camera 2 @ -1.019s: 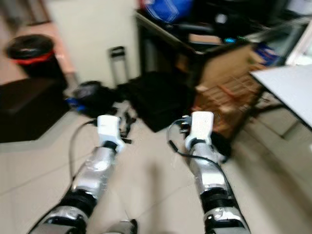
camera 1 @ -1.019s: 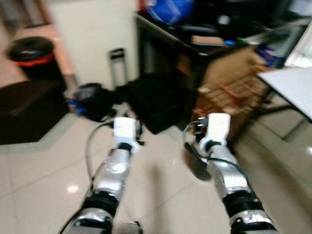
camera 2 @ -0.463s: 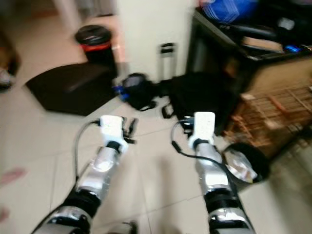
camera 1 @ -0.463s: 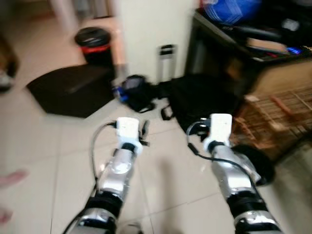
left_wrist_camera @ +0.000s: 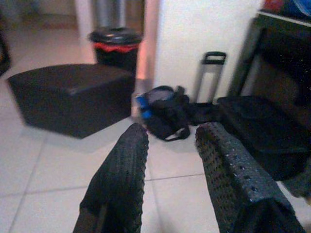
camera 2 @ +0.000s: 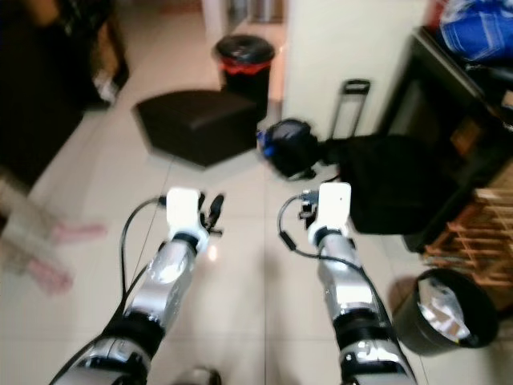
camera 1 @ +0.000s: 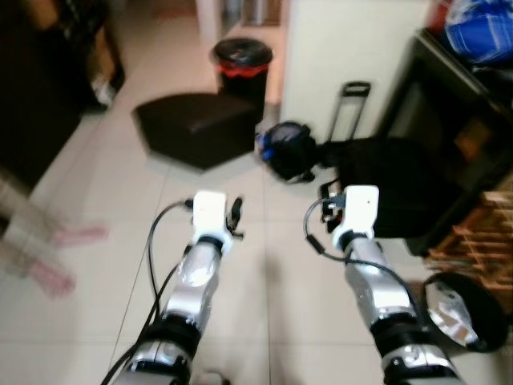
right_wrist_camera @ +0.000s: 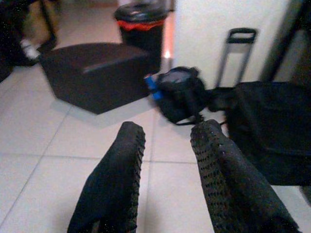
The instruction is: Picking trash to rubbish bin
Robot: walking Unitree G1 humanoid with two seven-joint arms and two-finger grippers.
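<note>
Both silver arms were held out forward over the pale tiled floor (camera 1: 96, 305), and the head views were slightly blurred. The left gripper (left_wrist_camera: 167, 160) was seen with its two black fingers (left_wrist_camera: 121, 179) spread apart and nothing between them; the right gripper (right_wrist_camera: 163, 160) was likewise held open and empty. A black rubbish bin with a red band (camera 1: 243, 64) was seen well ahead, beside the corner of a white wall (camera 1: 353, 40), with a low dark ottoman (camera 1: 196, 128) just in front of it. A dark bag with a blue patch (camera 1: 286, 151) lay on the floor near the wall, next to an upright luggage handle (camera 1: 353, 108) and a flat black case (camera 1: 385, 184). A second, smaller black bin lined with a shiny bag (camera 2: 445, 313) stood on the floor beside the right arm, near a wooden crate (camera 2: 481, 233) and a dark bench (camera 1: 457, 96) carrying a blue bag (camera 1: 481, 28). At the left edge a blurred person's feet (camera 1: 56, 257) were made out.
</note>
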